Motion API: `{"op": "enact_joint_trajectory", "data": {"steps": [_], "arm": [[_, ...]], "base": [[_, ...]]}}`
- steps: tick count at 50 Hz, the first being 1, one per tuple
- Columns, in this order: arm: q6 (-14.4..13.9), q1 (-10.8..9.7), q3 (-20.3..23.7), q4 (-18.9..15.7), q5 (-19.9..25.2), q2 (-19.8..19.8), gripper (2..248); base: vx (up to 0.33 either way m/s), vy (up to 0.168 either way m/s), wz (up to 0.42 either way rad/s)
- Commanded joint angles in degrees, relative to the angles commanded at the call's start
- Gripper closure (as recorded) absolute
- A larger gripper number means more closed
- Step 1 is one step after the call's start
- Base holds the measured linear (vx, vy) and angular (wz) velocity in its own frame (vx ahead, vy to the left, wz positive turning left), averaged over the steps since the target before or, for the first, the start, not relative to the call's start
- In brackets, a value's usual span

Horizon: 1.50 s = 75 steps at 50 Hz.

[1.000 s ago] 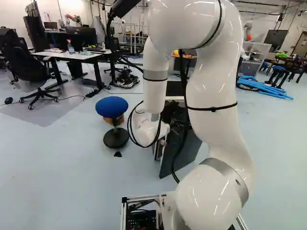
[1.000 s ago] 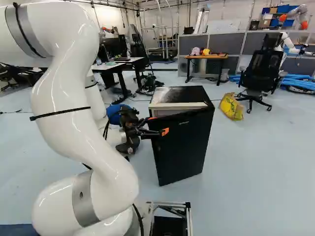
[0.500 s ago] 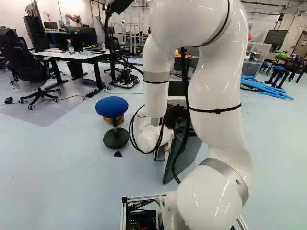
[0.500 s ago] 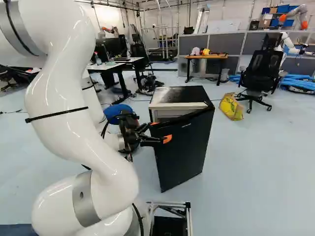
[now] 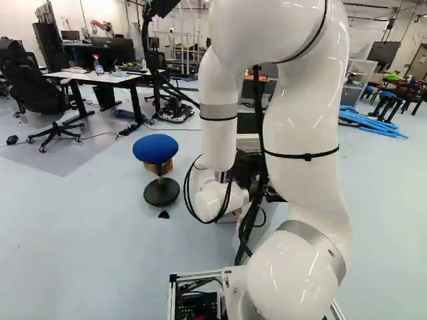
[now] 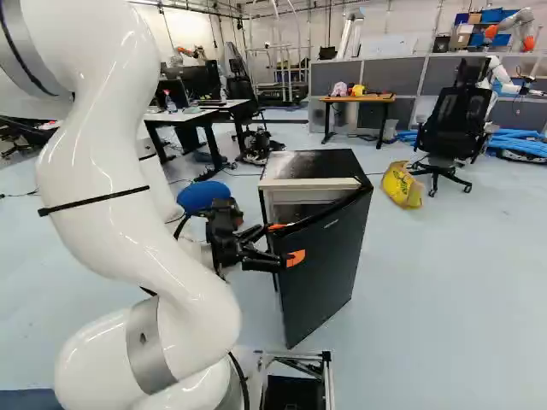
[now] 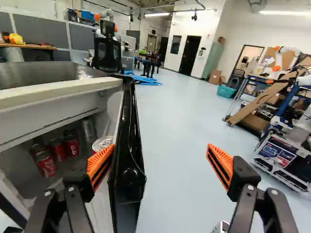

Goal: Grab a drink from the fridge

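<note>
The black fridge (image 6: 309,164) stands ahead of the base, its door (image 6: 323,278) ajar. My gripper (image 6: 286,243) is at the door's free edge. In the wrist view the gripper (image 7: 160,162) is open, with the door (image 7: 127,160) between its fingers, close to the finger on the fridge's side; the other finger stands well clear of the door's outer face. Inside the fridge are several cans, among them a red can (image 7: 46,164) and another red can (image 7: 72,145). A can with a silver top (image 7: 103,143) shows beside the door's inner face, partly behind the orange pad.
A blue stool (image 5: 156,149) stands left of the fridge. Beyond are a desk (image 5: 100,77), a black office chair (image 6: 453,120) and a yellow bag (image 6: 402,185). Another robot (image 6: 513,30) is at the far right. A wooden ramp and cart (image 7: 260,103) show in the wrist view.
The fridge door has swung wider, its free edge coming nearer the base. My arm and gripper have moved back toward the base along with it. The gripper's fingers remain apart.
</note>
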Motion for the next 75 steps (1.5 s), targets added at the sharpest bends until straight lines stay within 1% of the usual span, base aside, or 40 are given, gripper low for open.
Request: {"op": "enact_joint_trajectory", "data": {"steps": [5,13,29,37,50,75], "arm": [[0.0,-0.81,-0.14,1.95,0.0,-0.01,3],[0.0,-3.33,-1.29,5.07,0.0,-0.03,3],[0.0,-9.64,-4.33,11.28,0.0,0.06,3],[0.0,-13.15,-6.12,13.69,-0.07,0.14,3],[0.0,-18.68,-9.05,15.23,-1.12,0.12,3],[0.0,-29.35,-15.2,17.3,-4.72,-0.72,3]], "base": [[0.0,0.0,0.0],[0.0,0.0,0.0],[0.0,0.0,0.0],[0.0,0.0,0.0],[0.0,0.0,0.0],[0.0,0.0,0.0]]}}
